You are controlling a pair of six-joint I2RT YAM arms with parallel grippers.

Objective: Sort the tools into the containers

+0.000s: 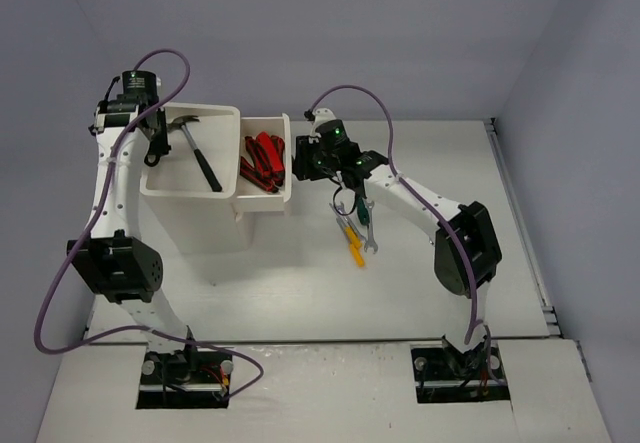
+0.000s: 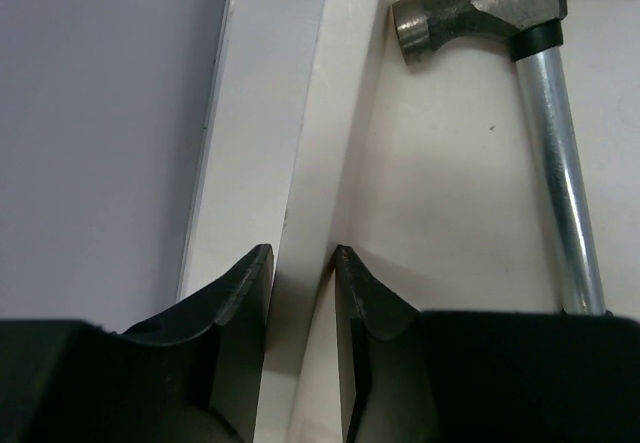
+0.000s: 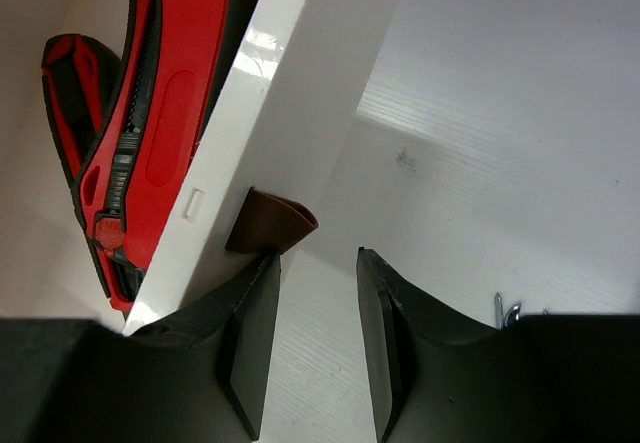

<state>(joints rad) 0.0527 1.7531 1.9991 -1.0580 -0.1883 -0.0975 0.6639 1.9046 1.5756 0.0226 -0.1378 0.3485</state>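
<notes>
Left wrist: left end effector (image 2: 302, 250) nearly closed, pinching top tray (image 2: 310, 143) rim; hammer (image 2: 545, 113) lying inside tray. Right wrist: right end effector (image 3: 318, 253) partly open, empty, just beside dark-red handle (image 3: 270, 221) of pulled-out drawer (image 3: 290, 73) holding red utility knives. On surface (image 1: 430, 153) near drawer: screwdrivers (image 1: 352, 238), wrenches (image 1: 367, 225).

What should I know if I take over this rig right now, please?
Left gripper: shut on the tray rim atop the cabinet, beside the hammer.
Right gripper: open, nothing between its fingers, right by the drawer handle.
Done: the hammer lies in that tray; the red utility knives lie in the pulled-out drawer.
To do: the screwdrivers and wrenches lie on the table, right of the cabinet.
</notes>
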